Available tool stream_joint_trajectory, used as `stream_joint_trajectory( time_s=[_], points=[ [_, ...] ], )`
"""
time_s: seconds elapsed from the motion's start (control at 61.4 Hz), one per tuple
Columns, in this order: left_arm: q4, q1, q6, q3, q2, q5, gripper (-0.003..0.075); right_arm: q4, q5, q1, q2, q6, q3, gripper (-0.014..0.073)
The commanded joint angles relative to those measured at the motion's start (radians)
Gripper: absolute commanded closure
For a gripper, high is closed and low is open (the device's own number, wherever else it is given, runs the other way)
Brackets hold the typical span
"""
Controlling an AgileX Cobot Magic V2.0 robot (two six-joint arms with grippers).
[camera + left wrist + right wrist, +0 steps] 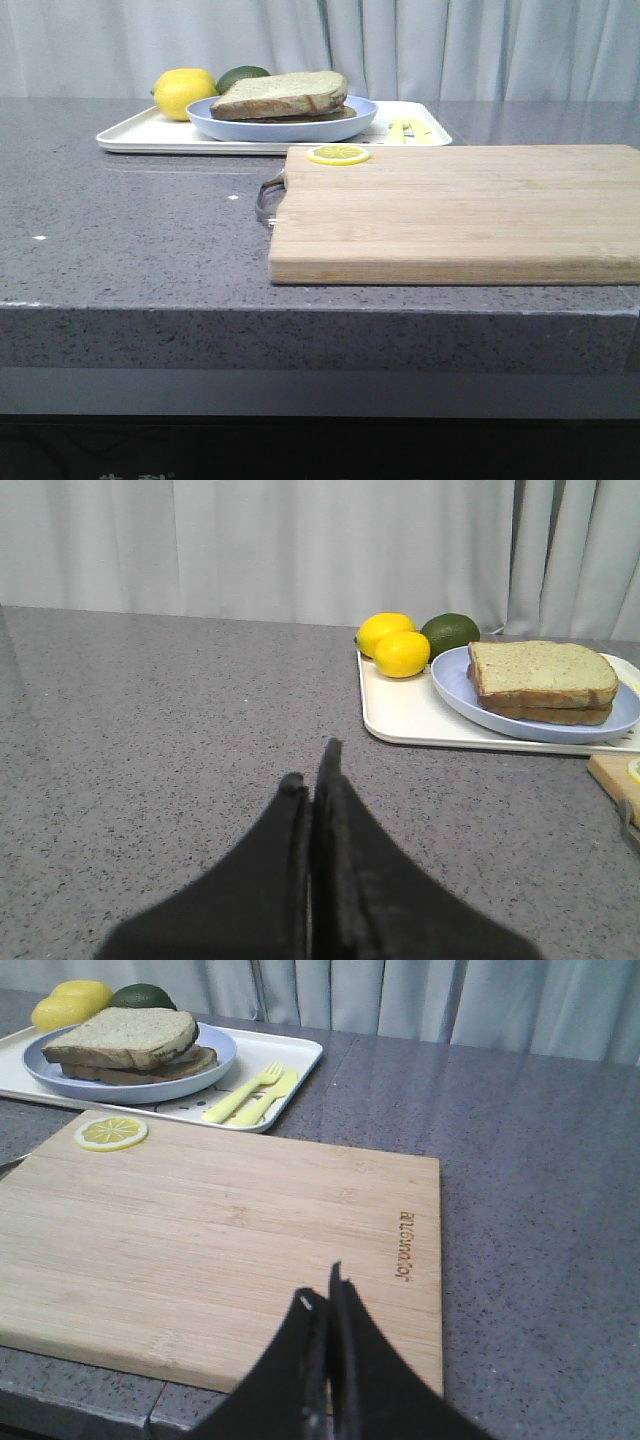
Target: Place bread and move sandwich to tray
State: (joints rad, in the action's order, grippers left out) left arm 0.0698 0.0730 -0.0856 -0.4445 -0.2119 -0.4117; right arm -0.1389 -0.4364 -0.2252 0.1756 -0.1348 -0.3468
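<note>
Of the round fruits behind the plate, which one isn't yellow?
The avocado, dark green, at the tray's back edge beside the blue plate. The two lemons next to it are bright yellow.

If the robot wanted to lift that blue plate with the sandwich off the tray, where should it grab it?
Probably the blue plate by its thin raised rim on the side facing the cutting board. That edge is bare and unobstructed, while the lemons and avocado crowd the far side. The sandwich covers the middle.

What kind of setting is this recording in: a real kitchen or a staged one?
Probably a staged kitchen-counter mock-up: a grey speckled countertop backed by plain curtains, not walls or appliances. Food-prep props sit on it: a wooden cutting board and a white tray holding a sandwich and lemons.
</note>
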Motion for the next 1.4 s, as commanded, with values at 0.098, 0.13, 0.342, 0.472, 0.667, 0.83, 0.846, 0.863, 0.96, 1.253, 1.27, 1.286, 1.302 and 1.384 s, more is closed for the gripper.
stream_joint_trajectory(
  time_s=[0.098,0.13,0.342,0.472,0.667,0.83,0.846,0.863,0.96,1.253,1.27,1.286,1.302,1.384],
  points=[
    [-0.008,-0.002,-0.011,-0.024,-0.009,0.081,0.0739,-0.009,0.087,0.004,0.009,0.0,-0.024,0.0655],
    [-0.008,-0.002,-0.011,-0.024,-0.009,0.081,0.0739,-0.009,0.087,0.004,0.009,0.0,-0.024,0.0655],
    [-0.018,-0.003,-0.011,0.018,0.02,0.136,0.0739,-0.009,0.087,0.004,0.009,0.0,-0.024,0.0655],
    [-0.07,-0.04,-0.011,0.137,0.11,0.197,0.0739,-0.009,0.087,0.004,0.009,0.0,-0.024,0.0655],
    [-0.12,-0.14,-0.011,0.307,0.23,0.217,0.0739,-0.009,0.087,0.004,0.009,0.0,-0.024,0.0655],
    [-0.122,-0.152,-0.011,0.393,0.241,0.226,0.0739,-0.009,0.087,0.004,0.009,0.0,-0.024,0.0655],
    [-0.122,-0.152,-0.011,0.401,0.241,0.231,0.0739,-0.009,0.087,0.004,0.009,0.0,-0.024,0.0655],
    [-0.122,-0.152,-0.011,0.415,0.241,0.237,0.0739,-0.009,0.087,0.004,0.009,0.0,-0.024,0.0655],
    [-0.122,-0.152,-0.011,0.462,0.241,0.276,0.0739,-0.009,0.087,0.004,0.009,0.0,-0.024,0.0655],
    [-0.124,-0.152,-0.011,0.46,0.241,0.261,0.0739,-0.009,0.087,0.004,0.009,0.0,-0.024,0.0655],
    [-0.124,-0.152,-0.011,0.46,0.241,0.261,0.0739,-0.009,0.087,0.004,0.009,0.0,-0.024,0.0655],
    [-0.124,-0.152,-0.011,0.46,0.241,0.261,0.0739,-0.009,0.087,0.004,0.009,0.0,-0.024,0.0655],
    [-0.124,-0.152,-0.011,0.46,0.241,0.261,0.0739,-0.009,0.087,0.004,0.009,0.0,-0.024,0.0655],
    [-0.124,-0.152,-0.011,0.46,0.241,0.261,0.0739,-0.009,0.087,0.004,0.009,0.0,-0.024,0.0655]
  ],
)
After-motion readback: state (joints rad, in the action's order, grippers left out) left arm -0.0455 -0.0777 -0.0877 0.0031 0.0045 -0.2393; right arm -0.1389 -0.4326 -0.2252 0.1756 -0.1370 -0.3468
